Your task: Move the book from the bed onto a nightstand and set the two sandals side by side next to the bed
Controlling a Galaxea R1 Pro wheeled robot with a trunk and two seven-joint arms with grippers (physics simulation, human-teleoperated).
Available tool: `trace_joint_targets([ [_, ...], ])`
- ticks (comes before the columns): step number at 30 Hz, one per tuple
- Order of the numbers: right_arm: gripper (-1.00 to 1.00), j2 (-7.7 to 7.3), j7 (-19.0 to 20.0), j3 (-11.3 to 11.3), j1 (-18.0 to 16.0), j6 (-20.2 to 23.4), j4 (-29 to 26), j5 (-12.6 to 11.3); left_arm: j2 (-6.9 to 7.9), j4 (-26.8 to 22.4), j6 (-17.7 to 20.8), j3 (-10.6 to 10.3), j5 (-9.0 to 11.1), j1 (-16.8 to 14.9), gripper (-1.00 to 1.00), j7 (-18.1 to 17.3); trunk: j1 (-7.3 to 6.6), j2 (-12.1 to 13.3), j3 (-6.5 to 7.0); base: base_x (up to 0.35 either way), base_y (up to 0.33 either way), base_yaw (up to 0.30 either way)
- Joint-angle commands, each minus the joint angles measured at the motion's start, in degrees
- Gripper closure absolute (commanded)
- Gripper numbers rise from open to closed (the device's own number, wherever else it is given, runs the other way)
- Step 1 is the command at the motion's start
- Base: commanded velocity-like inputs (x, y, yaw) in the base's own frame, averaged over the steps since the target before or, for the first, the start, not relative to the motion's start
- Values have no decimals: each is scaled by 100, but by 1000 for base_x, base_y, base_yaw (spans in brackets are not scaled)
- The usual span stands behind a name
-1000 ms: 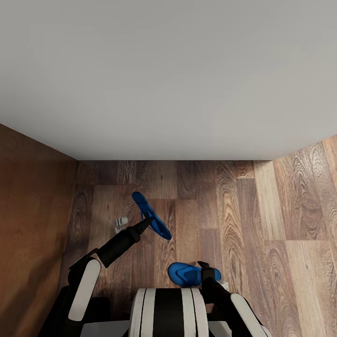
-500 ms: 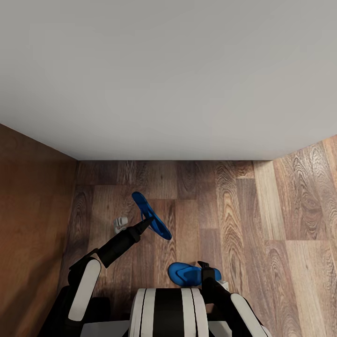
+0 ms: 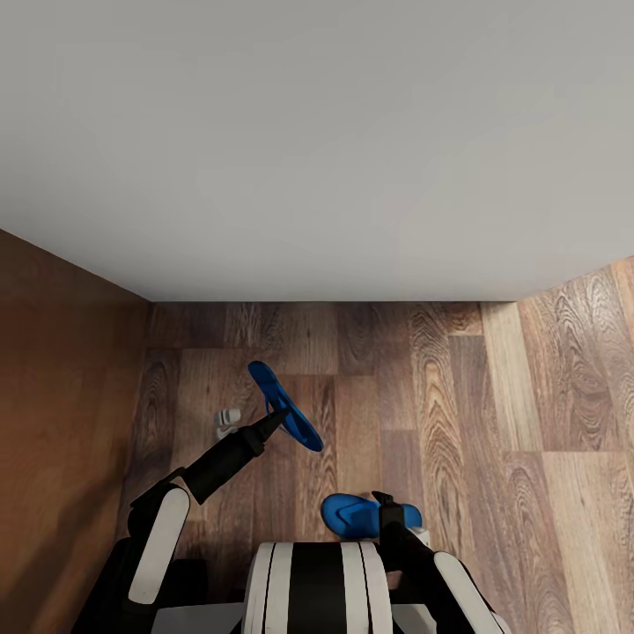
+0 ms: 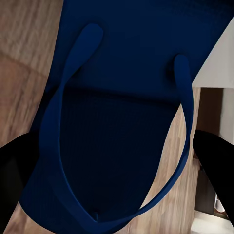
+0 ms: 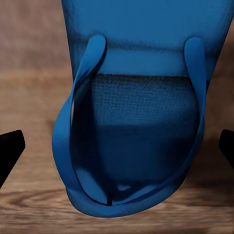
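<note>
Two pincers: left pincer (image 3: 283,414) grasps one sandal (image 3: 283,405); right pincer (image 3: 385,504) is open at another sandal (image 3: 350,515).

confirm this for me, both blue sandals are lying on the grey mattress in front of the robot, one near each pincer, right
Not quite. The two sandals are not on the mattress; the head view shows them over the wood-plank floor in front of it. One sandal is at the left pincer, the other sandal at the right pincer.
</note>
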Motion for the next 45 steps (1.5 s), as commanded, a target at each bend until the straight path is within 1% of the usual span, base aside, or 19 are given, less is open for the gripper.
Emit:
trace_joint_targets([
  [1,-100,1,-32,-4,-1,12,-7,-18,-5,0,45,12,29,-2,100,-16,-1,-1,-2,0,15,0],
  [16,-100,1,-35,-4,-1,12,-14,-14,-5,0,36,9,29,-2,100,-24,-1,-1,-2,0,2,0],
  [17,100,1,-35,-4,-1,12,-15,-14,-5,0,36,9,29,-2,100,-24,-1,-1,-2,0,0,0],
  [35,100,1,-29,-4,-1,12,-16,-14,-5,-3,41,12,29,-2,100,-25,-1,-1,-2,0,0,0],
  [38,100,1,-29,-4,-1,12,-16,-14,-5,-4,44,12,29,-2,100,-20,-8,3,64,0,0,0],
  [44,100,1,-29,-4,-1,12,-16,-14,-5,-8,46,12,29,-2,100,-24,-8,3,64,0,0,0],
  [45,100,1,-29,-4,-1,12,-16,-14,-5,-6,46,12,29,-2,100,-22,-11,4,86,0,0,0],
])
